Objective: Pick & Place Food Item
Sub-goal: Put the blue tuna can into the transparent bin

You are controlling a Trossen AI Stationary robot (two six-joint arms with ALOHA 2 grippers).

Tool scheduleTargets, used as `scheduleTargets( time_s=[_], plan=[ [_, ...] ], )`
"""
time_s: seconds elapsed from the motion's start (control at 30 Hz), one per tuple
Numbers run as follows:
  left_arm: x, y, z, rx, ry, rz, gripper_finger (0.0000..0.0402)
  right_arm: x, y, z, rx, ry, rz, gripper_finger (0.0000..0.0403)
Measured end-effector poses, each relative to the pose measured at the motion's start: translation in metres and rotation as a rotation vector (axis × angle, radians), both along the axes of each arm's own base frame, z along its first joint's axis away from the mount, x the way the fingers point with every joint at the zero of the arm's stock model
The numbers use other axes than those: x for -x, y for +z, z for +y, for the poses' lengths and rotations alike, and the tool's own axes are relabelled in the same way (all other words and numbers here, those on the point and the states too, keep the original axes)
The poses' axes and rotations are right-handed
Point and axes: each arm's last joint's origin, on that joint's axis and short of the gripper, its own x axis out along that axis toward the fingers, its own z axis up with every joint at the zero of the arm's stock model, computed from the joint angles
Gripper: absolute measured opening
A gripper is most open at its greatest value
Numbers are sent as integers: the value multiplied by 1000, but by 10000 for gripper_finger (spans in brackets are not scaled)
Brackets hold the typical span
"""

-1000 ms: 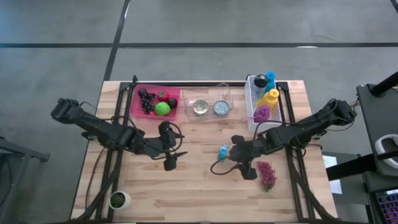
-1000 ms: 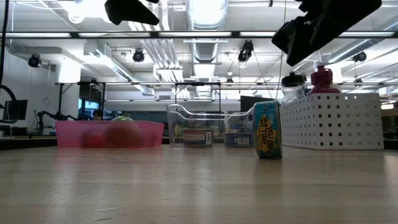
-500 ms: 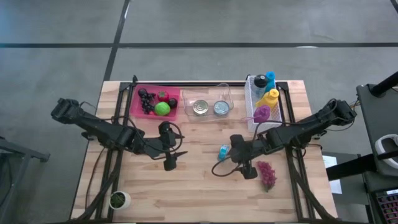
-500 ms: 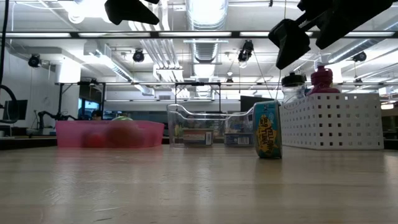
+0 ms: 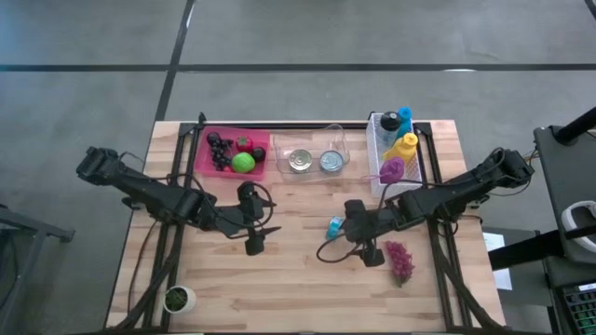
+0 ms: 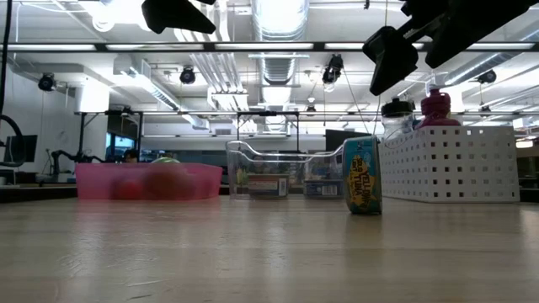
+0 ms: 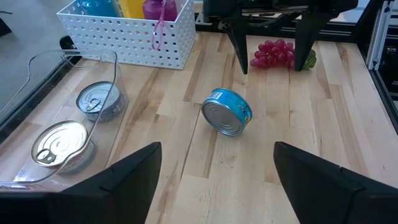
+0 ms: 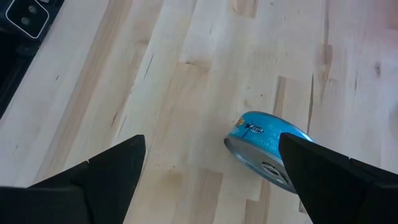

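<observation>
A blue can (image 5: 334, 224) lies on its curved side on the wooden table (image 5: 298, 288), one round end toward the left arm (image 7: 227, 112). My right gripper (image 8: 211, 142) hangs open above it and touches nothing. In its wrist view the can (image 8: 267, 149) lies ahead of one finger. In the low view the gripper (image 6: 392, 55) is well above the can (image 6: 362, 187). My left gripper (image 5: 265, 221) waits open in mid-air to the left of the can, pointing at it. A bunch of purple grapes (image 5: 400, 261) lies on the table near the right gripper.
A pink bin (image 5: 203, 149) of fruit stands at the far left. Beside it a clear bin (image 5: 279, 154) holds two cans. At the far right is a white basket (image 5: 375, 177) of bottles. A small potted plant (image 5: 177, 299) sits at the near left corner.
My right gripper has opened wider above the blue can and rolled a little, keeping its place. The can has stayed where it lay.
</observation>
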Motion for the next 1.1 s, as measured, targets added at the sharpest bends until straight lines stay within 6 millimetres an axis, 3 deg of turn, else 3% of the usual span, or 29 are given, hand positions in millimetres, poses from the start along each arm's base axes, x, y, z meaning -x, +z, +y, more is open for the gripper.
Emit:
scheduleTargets(
  time_s=[0.4,0.7,0.9,1.1],
  plan=[
    [0,0,0,-1,-1,0,326,0,0,0,1,5,-7,368],
    [0,0,0,-1,-1,0,316,-8,4,0,118,92,-126,368],
    [0,0,0,-1,-1,0,307,-15,-10,-1,187,159,-88,368],
    [0,0,0,-1,0,0,300,-27,-28,-15,245,167,-23,368]
  ],
)
